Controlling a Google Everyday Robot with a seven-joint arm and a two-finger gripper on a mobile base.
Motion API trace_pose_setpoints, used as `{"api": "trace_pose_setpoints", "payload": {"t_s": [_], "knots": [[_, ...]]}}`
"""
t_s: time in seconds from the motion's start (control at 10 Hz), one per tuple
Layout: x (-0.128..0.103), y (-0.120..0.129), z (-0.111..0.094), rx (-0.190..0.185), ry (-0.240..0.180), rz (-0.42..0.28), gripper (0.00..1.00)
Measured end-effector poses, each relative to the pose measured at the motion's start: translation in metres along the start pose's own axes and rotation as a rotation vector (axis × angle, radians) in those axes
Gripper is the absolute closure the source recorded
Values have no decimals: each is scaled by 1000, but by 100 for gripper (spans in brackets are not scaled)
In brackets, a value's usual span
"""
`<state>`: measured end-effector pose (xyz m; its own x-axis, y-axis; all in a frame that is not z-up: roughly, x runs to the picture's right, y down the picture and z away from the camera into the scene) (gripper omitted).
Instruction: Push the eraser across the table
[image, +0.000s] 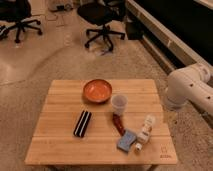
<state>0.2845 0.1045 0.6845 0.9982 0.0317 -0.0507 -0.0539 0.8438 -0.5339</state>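
The eraser (82, 123), a black oblong block with a pale stripe along its length, lies on the left middle of the table (60, 150), a low square table with a light wooden slatted top. It points roughly front to back, just in front of and to the left of the orange bowl (97, 91). Only a thick white section of my arm (187, 89) shows, beyond the table's right edge. My gripper is out of view, and nothing touches the eraser.
A clear plastic cup (119, 104) stands right of the eraser. A small reddish-brown thing (118, 124), a blue sponge-like block (127, 140) and a white bottle-like thing (145, 131) lie at the front right. Office chairs (102, 17) stand on the floor behind.
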Motion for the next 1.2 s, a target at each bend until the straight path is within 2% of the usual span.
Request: {"api": "trace_pose_setpoints", "payload": {"t_s": [0.2,0.3,0.4,0.5,0.6,0.9,1.2], "knots": [[0,0,0,-2,0,-1,35],[-1,3,2,-19,3,-12,35],[-10,8,7,-56,-1,-40,35],[-22,10,10,-77,-10,-68,35],[-41,9,13,-103,-20,-108,35],[-97,-4,21,-141,-54,-177,35],[-165,-4,32,-178,-129,-253,35]]}}
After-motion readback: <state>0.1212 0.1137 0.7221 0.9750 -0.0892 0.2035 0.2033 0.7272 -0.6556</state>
